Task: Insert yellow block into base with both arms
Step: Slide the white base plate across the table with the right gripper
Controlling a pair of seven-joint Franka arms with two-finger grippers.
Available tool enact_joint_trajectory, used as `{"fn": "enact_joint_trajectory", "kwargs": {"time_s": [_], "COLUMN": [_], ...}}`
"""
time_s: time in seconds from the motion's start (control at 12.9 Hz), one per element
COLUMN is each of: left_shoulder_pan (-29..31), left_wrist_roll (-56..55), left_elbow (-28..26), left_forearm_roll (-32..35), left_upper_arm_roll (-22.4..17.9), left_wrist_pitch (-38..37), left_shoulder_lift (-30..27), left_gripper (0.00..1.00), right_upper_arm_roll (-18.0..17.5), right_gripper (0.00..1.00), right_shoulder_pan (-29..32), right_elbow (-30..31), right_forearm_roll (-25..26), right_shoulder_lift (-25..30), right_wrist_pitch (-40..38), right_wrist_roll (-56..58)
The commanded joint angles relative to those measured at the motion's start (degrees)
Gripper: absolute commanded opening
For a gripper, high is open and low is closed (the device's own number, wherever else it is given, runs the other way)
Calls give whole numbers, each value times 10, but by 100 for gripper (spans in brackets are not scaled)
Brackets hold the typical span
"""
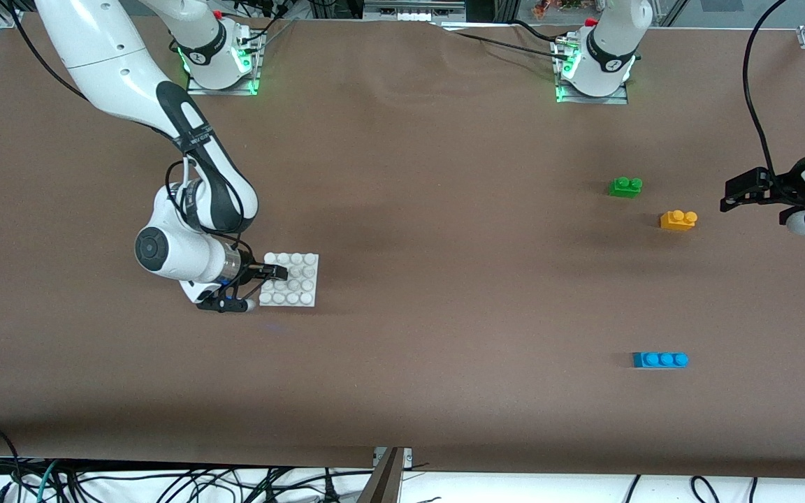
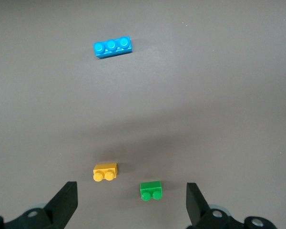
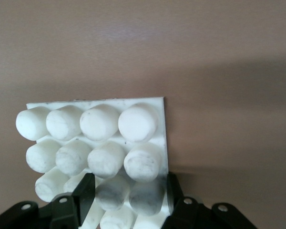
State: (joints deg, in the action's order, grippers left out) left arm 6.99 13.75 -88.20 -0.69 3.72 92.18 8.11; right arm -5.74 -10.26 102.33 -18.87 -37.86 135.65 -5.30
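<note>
The white studded base (image 1: 299,281) lies flat on the table toward the right arm's end. My right gripper (image 1: 266,274) reaches in low from the side and is shut on the base's edge. In the right wrist view, the base (image 3: 93,124) fills the middle and my right gripper (image 3: 128,191) has two of its studs between the fingers (image 3: 86,191). The yellow block (image 1: 678,220) sits on the table toward the left arm's end. My left gripper (image 1: 725,197) hangs open in the air beside it, holding nothing. In the left wrist view, the yellow block (image 2: 105,172) lies ahead of the open left gripper (image 2: 132,202).
A green two-stud brick (image 1: 625,186) (image 2: 150,191) lies close to the yellow block, farther from the front camera. A blue three-stud brick (image 1: 660,360) (image 2: 113,46) lies nearer to the front camera. Brown cloth covers the table.
</note>
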Motion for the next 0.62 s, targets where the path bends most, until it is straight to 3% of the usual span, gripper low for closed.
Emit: {"fn": "enact_joint_trajectory", "kwargs": {"time_s": [0.0,0.54], "left_shoulder_pan": [0,1], "left_wrist_roll": [12,13], "left_elbow": [19,19], "left_forearm_roll": [1,1], "left_upper_arm_roll": [0,-1], "left_wrist_pitch": [-14,-14], "left_shoulder_lift": [7,7], "left_gripper": [100,100], "right_upper_arm_roll": [-2,-2], "right_gripper": [54,54], "right_shoulder_pan": [-9,-45], "right_elbow": [-20,-40], "right_forearm_roll": [-13,-15], "right_shoulder_lift": [-12,-21], "right_wrist_pitch": [-2,-2], "right_wrist_roll": [-5,-37]}}
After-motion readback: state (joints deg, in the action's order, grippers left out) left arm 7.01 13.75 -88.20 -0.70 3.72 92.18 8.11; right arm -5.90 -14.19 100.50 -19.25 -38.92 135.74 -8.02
